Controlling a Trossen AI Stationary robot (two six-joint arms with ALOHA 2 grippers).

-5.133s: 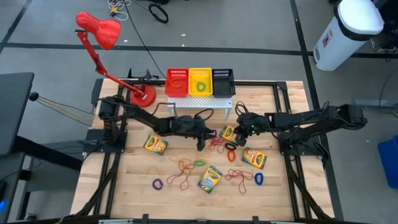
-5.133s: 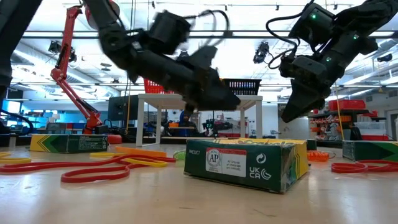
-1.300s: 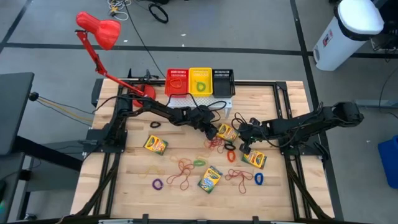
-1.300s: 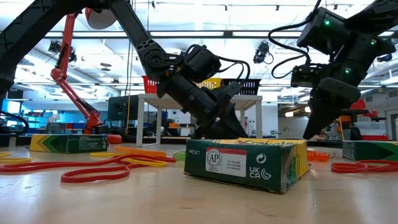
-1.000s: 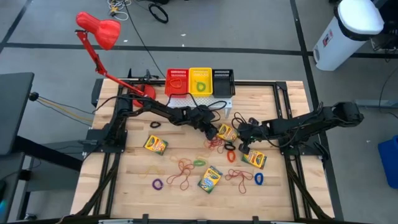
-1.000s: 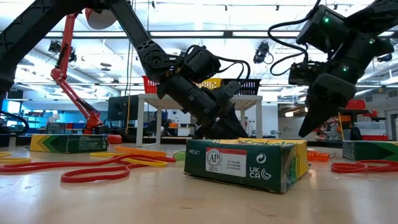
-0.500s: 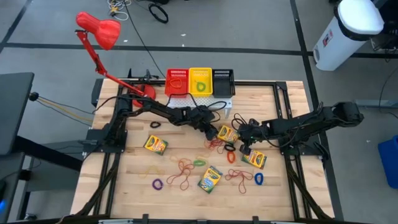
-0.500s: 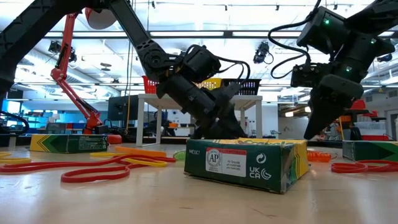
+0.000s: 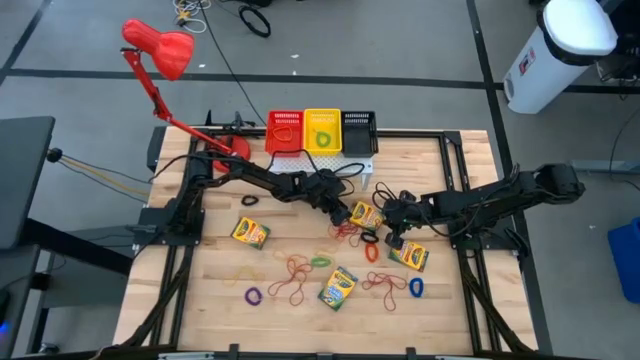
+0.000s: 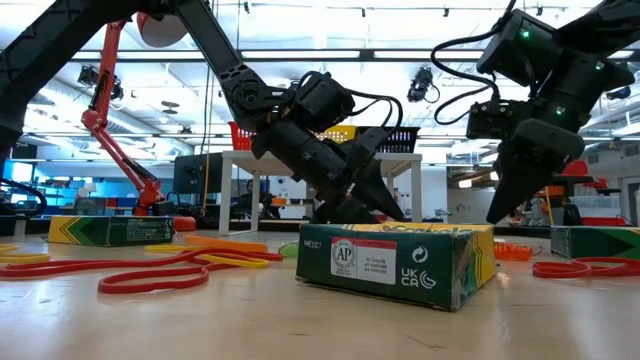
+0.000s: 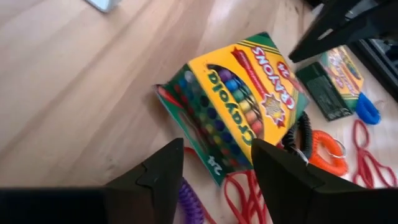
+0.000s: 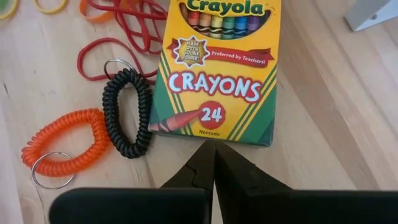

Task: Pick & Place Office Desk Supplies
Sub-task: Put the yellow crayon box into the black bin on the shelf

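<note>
While the crayon box (image 9: 366, 213) lies flat near the table (image 9: 200, 290) centre, your left gripper (image 9: 345, 212) stands at its 9 o'clock, fingers spread, holding nothing. Your right gripper (image 9: 388, 222) sits at its 3 o'clock, fingers pressed together, empty. A black coil band (image 12: 127, 113) lies just beside the box.

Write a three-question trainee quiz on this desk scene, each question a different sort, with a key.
1. True or false: the right gripper is shut, just short of the crayon box.
2. Which coiled wrist band lies right beside that box? A) black B) orange C) white
3. Fill in: the left gripper is ____, holding nothing, close over a crayon box.

Key: 1 true; 2 A; 3 open
</note>
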